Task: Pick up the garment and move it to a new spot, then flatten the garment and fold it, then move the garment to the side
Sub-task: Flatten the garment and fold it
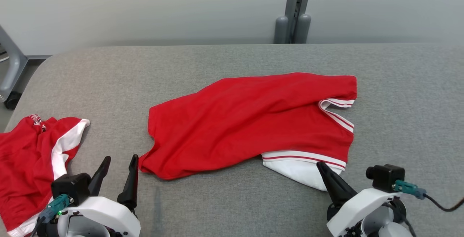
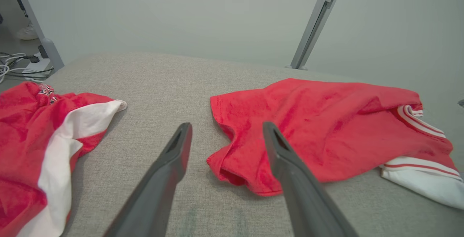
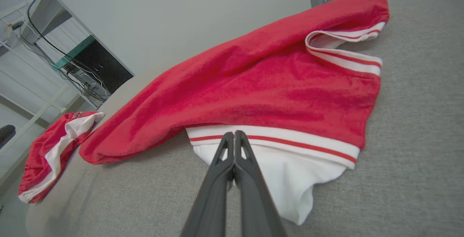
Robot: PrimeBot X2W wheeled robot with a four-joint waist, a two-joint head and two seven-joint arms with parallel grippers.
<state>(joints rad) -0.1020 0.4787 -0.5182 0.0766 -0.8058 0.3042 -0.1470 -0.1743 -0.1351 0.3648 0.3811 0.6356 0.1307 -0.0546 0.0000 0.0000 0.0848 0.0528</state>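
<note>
My left gripper stood with fingers apart and empty, a bunched corner of the garment at its one o'clock. My right gripper had its fingers pressed together, tips over the white hem at twelve. I couldn't tell whether any cloth was pinched. The garment lay rumpled mid-table, so I judged flattening, folding and setting aside all undone. Another red-and-white piece sat at nine o'clock.

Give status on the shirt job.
Done: nothing certain; the shirt lies rumpled and unfolded in the middle of the table. In hand: left pincer open at its near corner, right pincer shut at the white trim, grip unclear. Left: flattening, folding, moving it aside.
</note>
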